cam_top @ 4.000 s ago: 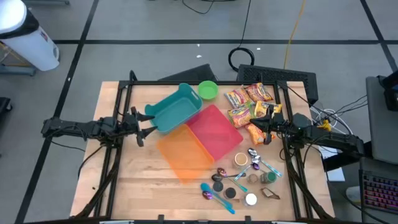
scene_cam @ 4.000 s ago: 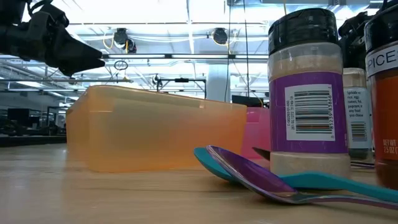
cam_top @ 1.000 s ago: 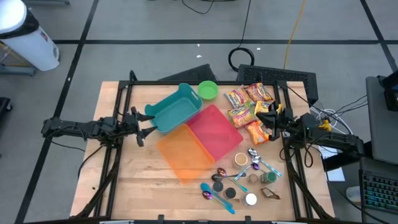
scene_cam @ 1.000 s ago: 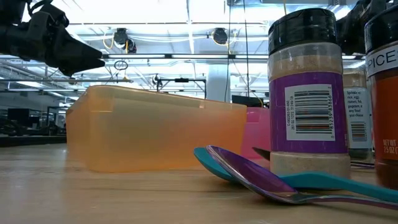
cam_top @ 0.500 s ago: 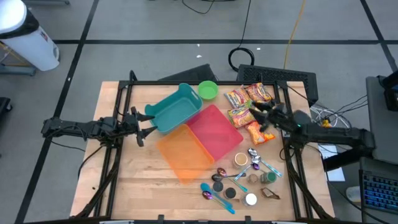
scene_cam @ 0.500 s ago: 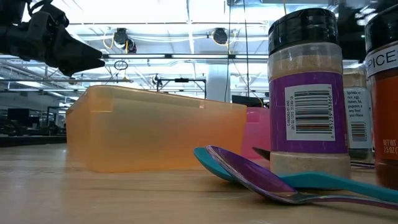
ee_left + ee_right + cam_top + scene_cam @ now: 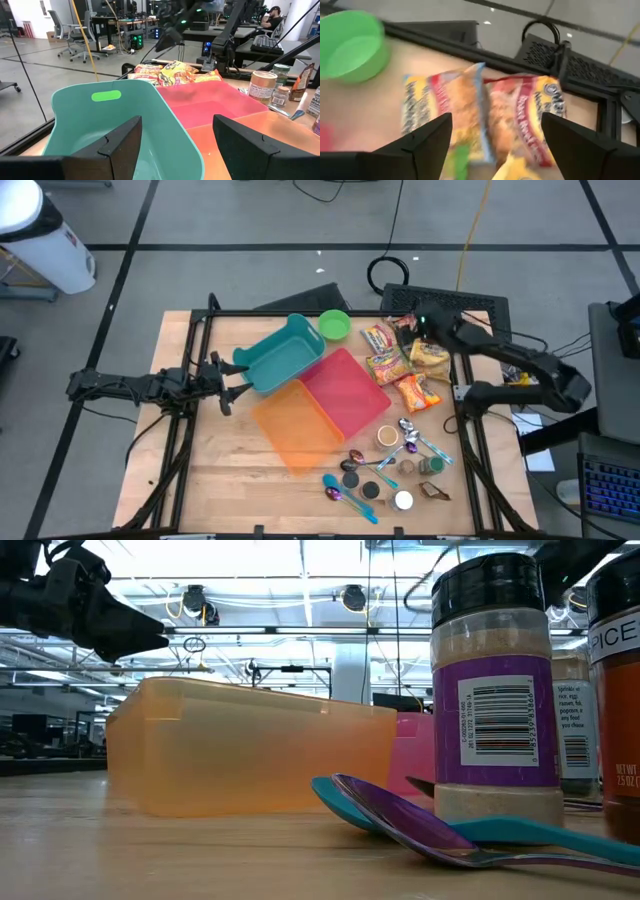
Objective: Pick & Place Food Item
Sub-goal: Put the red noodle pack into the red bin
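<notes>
Right gripper (image 7: 492,145) spread, empty, over the noodle packets (image 7: 398,352) at the table's (image 7: 220,480) far right corner; they look light, crinkly, slippery, so pinch a flat sealed edge; left gripper (image 7: 236,380) idle, spread.

The orange-brown spice jar (image 7: 618,690) at the low view's right edge reads "PICE" and "7.5 OZ". The purple-labelled shaker (image 7: 497,690) beside it shows only a barcode; its small print is unreadable.
</notes>
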Motion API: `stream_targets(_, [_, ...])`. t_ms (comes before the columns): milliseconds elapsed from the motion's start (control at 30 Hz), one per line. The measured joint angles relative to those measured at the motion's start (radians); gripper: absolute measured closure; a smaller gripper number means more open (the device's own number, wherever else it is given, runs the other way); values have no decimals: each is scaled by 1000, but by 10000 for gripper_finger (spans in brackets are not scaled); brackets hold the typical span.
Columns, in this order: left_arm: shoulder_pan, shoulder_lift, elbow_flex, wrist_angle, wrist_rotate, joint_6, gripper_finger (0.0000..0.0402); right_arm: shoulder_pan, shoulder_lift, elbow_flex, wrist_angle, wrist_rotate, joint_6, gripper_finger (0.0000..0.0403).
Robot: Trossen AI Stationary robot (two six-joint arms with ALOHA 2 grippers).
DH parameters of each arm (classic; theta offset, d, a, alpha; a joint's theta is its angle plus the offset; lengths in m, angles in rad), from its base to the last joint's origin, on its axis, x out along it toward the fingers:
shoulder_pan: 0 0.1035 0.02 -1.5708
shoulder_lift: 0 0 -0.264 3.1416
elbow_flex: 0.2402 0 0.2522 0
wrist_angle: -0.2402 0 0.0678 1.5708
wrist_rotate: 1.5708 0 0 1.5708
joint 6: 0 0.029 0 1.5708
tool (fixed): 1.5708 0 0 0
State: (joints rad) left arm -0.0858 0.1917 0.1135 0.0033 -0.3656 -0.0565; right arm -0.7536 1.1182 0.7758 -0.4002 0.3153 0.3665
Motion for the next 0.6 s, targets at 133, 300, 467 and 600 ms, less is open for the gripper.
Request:
stream_targets(133, [0, 0, 0, 0, 0, 0, 149, -148, 109, 2, 17, -60, -34, 123])
stream_targets(300, [0, 0, 0, 0, 0, 0, 149, -237, 207, 2, 39, -85, -71, 132])
stream_targets(467, [0, 0, 0, 0, 0, 0, 149, -255, 273, 2, 51, -85, -84, 137])
stream_targets(600, [0, 0, 0, 0, 0, 0, 149, -255, 309, 2, 85, -85, -91, 147])
